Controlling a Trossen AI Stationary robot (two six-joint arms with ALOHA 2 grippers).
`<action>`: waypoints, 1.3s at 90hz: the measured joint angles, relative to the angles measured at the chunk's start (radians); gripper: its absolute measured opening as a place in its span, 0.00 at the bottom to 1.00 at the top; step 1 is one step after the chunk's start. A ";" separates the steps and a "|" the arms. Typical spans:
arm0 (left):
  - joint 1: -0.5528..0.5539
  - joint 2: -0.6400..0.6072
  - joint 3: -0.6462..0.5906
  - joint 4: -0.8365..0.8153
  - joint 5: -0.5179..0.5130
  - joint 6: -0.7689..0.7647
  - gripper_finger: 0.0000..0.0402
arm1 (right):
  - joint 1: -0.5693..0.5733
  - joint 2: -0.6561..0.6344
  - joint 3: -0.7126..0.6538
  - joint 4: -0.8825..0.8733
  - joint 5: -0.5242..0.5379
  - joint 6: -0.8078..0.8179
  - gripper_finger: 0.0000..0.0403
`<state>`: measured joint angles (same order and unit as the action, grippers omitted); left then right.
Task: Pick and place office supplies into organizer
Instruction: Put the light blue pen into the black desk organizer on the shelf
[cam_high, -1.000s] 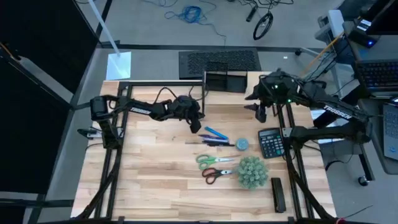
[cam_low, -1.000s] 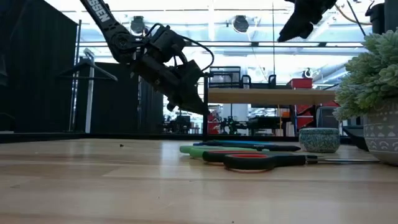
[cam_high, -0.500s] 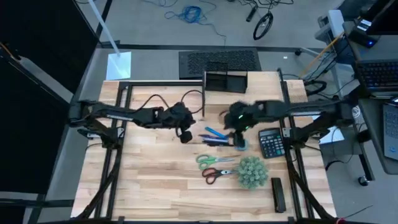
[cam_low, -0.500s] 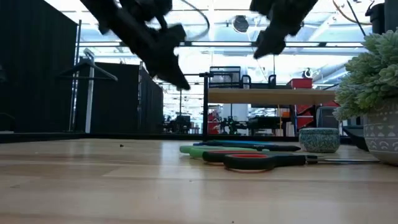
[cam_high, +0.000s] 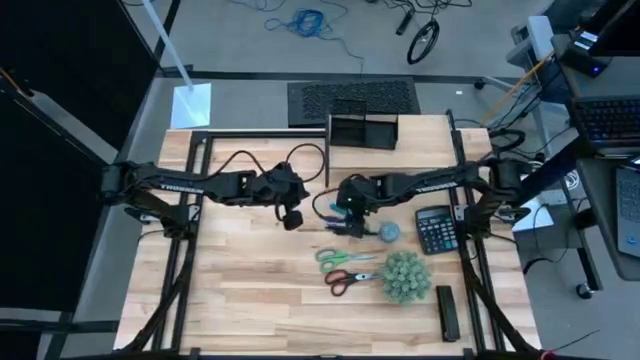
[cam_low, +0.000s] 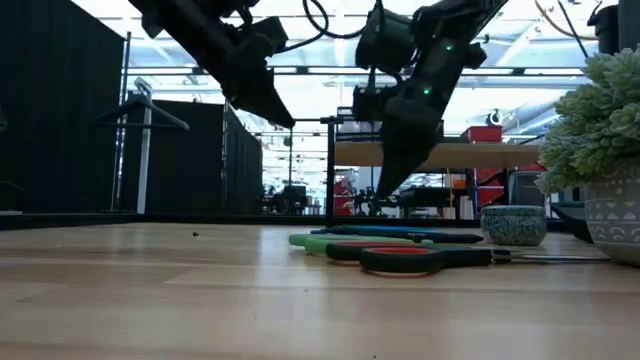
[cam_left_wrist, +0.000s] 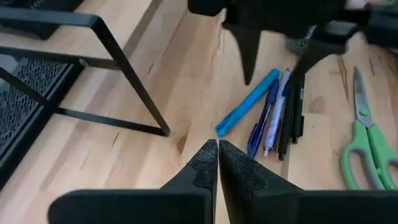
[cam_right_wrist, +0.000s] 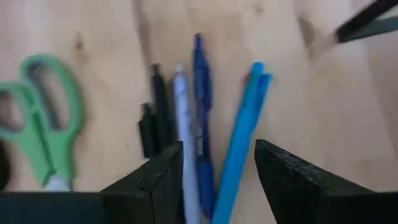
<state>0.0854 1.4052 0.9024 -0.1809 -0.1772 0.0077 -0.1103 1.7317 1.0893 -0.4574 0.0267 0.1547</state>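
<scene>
Frame centre, high view: right gripper (cam_high: 352, 222) hovers above pens (cam_high: 345, 222), jaws spread, empty. Left gripper (cam_high: 291, 217) left of pens, jaws closed, empty. Organizer (cam_high: 363, 130) upper centre, well apart.

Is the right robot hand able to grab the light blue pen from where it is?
Probably yes. The right gripper hangs open just over the light blue pen, fingers either side, nothing covering it. The dark blue pen lies close beside.

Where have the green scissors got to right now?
In the high view the green scissors lie flat on the table, right of centre, between the pens and the red scissors.
</scene>
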 joint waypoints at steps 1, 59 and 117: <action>0.000 0.000 0.000 -0.001 0.000 0.000 0.01 | -0.002 0.002 0.000 0.003 0.001 0.000 0.47; 0.000 0.000 0.000 -0.038 0.000 0.008 0.01 | -0.033 0.168 0.005 0.098 0.080 0.078 0.32; -0.001 0.000 0.000 -0.048 0.000 0.009 0.01 | -0.009 0.156 0.001 0.115 0.087 0.026 0.06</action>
<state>0.0845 1.4055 0.9020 -0.2287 -0.1768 0.0166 -0.1192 1.8880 1.0902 -0.3421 0.1134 0.1805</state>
